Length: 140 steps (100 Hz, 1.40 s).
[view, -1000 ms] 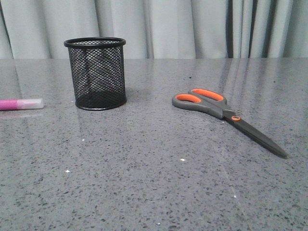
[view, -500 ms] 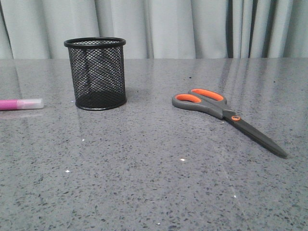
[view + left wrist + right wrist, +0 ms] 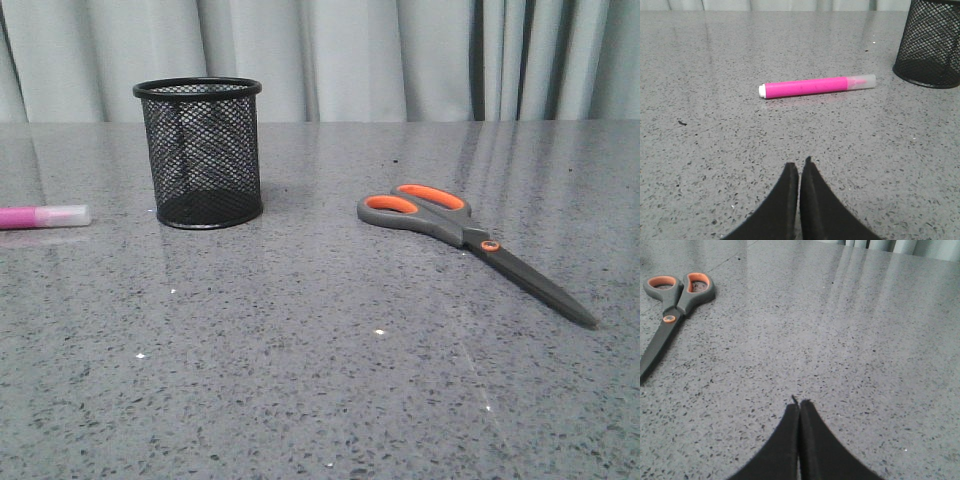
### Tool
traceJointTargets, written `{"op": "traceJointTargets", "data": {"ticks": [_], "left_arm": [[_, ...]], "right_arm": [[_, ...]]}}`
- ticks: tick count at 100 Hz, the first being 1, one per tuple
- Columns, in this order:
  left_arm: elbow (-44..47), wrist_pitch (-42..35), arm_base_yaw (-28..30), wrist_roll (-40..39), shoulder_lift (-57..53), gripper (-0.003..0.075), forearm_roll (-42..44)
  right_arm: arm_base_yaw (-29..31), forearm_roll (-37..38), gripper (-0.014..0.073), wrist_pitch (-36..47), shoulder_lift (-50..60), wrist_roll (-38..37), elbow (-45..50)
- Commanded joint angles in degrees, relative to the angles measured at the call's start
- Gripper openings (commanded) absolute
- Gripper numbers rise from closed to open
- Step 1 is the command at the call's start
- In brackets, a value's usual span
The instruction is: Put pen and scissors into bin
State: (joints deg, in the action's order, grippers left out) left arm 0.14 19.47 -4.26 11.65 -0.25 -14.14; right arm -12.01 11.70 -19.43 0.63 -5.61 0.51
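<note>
The black mesh bin stands upright on the table's far left; its lower part also shows in the left wrist view. The pink pen lies flat at the left edge of the front view, apart from the bin. In the left wrist view the pen lies crosswise ahead of my left gripper, which is shut and empty. The scissors lie flat on the right, blades closed. My right gripper is shut and empty, with the scissors off to one side. Neither gripper shows in the front view.
The grey speckled table carries only these three things. Pale curtains hang behind its far edge.
</note>
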Motion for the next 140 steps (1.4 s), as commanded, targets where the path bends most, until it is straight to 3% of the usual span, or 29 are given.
{"op": "traceJointTargets", "data": {"ticks": [1, 87, 99, 115, 122, 128, 140], "left_arm": [[1.30, -3.66, 0.05, -0.30, -1.39, -0.0021, -0.43], [1.30, -3.66, 0.05, -0.30, -1.39, -0.0021, -0.43], [1.30, -3.66, 0.05, -0.30, -1.39, -0.0021, -0.43], [1.30, -4.14, 0.05, -0.30, -1.39, -0.0021, -0.81], [1.30, -7.83, 0.05, -0.30, -1.39, -0.0021, -6.31], [1.30, -11.24, 0.05, -0.30, -1.39, -0.0021, -17.28], [1.30, -14.45, 0.05, -0.30, -1.39, -0.0021, -41.10]], "right_arm": [[0.33, 0.43, -0.0069, 1.98, 1.01, 0.15, 1.08], [0.33, 2.14, -0.0069, 2.60, 1.01, 0.15, 0.83], [0.33, 7.66, -0.0069, 7.31, 1.01, 0.15, 0.84], [0.33, 3.97, -0.0069, 22.57, 1.01, -0.36, 0.84], [0.33, -0.40, -0.0069, 29.32, 1.01, -0.67, 0.84], [0.33, -4.35, -0.0069, 33.16, 1.01, -0.78, 0.84], [0.33, -11.70, -0.0069, 31.40, 1.01, -0.76, 0.84]]}}
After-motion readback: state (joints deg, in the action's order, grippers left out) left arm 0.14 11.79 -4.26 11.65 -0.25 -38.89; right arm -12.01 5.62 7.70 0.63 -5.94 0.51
